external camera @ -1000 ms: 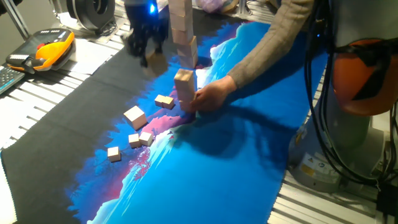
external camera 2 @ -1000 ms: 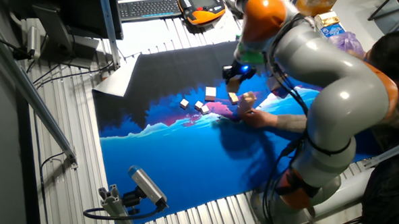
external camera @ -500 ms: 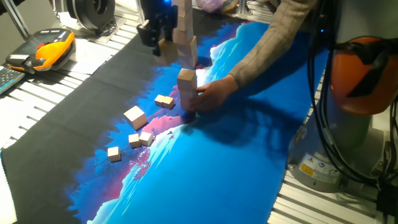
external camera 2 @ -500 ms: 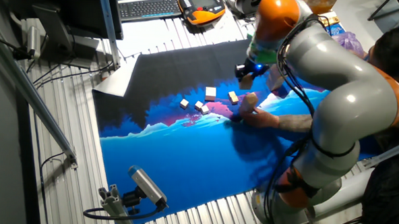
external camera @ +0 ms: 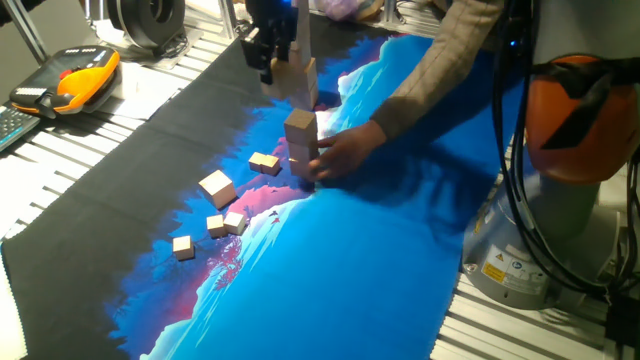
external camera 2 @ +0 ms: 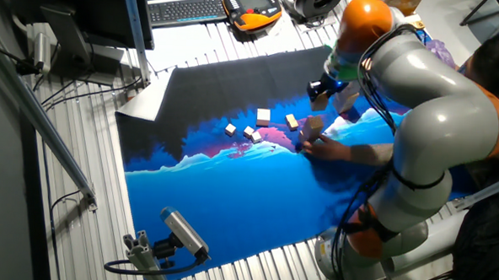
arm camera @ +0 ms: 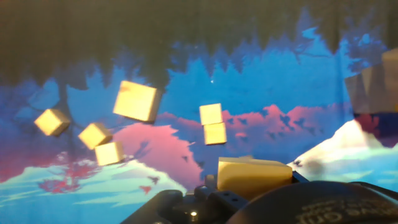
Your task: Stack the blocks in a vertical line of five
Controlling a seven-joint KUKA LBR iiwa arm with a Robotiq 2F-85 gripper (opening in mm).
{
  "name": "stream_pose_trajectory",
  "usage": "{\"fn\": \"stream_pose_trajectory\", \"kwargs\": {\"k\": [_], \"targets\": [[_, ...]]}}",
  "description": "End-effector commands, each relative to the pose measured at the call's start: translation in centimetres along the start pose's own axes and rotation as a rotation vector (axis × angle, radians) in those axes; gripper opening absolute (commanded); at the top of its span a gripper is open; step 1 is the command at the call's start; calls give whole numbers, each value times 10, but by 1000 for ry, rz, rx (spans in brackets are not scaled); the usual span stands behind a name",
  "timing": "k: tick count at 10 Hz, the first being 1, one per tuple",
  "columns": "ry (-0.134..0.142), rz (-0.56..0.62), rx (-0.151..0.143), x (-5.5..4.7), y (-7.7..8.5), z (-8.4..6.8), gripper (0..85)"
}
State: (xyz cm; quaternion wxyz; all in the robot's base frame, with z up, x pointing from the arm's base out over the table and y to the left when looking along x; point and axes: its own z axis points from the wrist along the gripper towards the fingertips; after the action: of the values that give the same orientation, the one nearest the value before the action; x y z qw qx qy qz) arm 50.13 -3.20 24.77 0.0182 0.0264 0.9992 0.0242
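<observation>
— Since half a second ago, what has been shifted?

— Rightward travel has been made by the gripper (external camera: 277, 62); it is now seen right beside the upper part of the stack (external camera: 299, 110), with a tan block (external camera: 283, 74) clamped between its fingers.

— And from left to right, what is laid out on the surface (external camera: 380, 270)?

— Farthest left, in one fixed view, a small loose block (external camera: 183, 246) is seen on the blue and pink mat. Next, two small blocks (external camera: 225, 224) are found touching each other. A larger block (external camera: 217, 187) is placed just above them, and two more small blocks are set near the foot of a separate, shorter stack.

— Which stack is supported?

— The shorter one is steadied by a person's hand (external camera: 335, 155), which is pressed against it from the right. The taller one's top is cut off by the picture's edge.

— What is shown in the hand view?

— The held block (arm camera: 252, 177) is seen at the bottom, above the gripper's body, with the loose blocks spread beyond it to the left.

— And the other fixed view?

— The gripper (external camera 2: 321, 90) is seen just above the hand (external camera 2: 317, 146), beneath the arm (external camera 2: 420, 88).
</observation>
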Motion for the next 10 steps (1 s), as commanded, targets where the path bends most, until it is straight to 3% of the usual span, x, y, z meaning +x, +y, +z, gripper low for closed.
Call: {"fn": "stream_pose_trajectory", "kwargs": {"k": [1,3,4,5,7,9,10], "targets": [[-6,-1,6,0,4,4,0],[-9,-16,12,1,12,13,0],[-4,-48,41,2,12,14,0],[12,-56,31,2,12,16,0],[15,-36,22,1,17,18,0],[67,-5,-14,-2,20,16,0],[86,21,-16,-2,20,16,0]]}}
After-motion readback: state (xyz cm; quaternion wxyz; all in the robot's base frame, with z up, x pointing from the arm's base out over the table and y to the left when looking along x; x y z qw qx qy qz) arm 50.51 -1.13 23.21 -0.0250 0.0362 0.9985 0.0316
